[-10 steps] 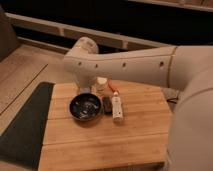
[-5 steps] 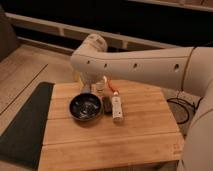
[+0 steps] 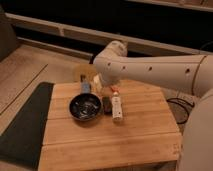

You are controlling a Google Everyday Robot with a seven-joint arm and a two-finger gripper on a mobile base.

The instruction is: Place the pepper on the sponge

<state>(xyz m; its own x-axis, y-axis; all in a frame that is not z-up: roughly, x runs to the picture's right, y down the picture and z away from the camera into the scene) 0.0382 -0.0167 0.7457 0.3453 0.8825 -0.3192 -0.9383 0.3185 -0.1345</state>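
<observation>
Reaching in from the right with a big white arm [image 3: 160, 72] and hanging the gripper [image 3: 102, 86] well above the back of the wooden table [image 3: 125, 140], just beside the sponge [image 3: 85, 87]. Hiding the gripper under the arm, so cannot tell if squeezing or let go. Showing a small orange bit, likely the pepper [image 3: 105, 90], right at the gripper, behind the dark bowl [image 3: 73, 106] and white bottle [image 3: 117, 108].

End effector [image 3: 101, 86] hangs behind bowl [image 3: 85, 107], beside sponge [image 3: 86, 88].

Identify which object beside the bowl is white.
The bottle, lying beside the black rectangle; the sponge is blue-grey. The pincer hangs just behind it.
</observation>
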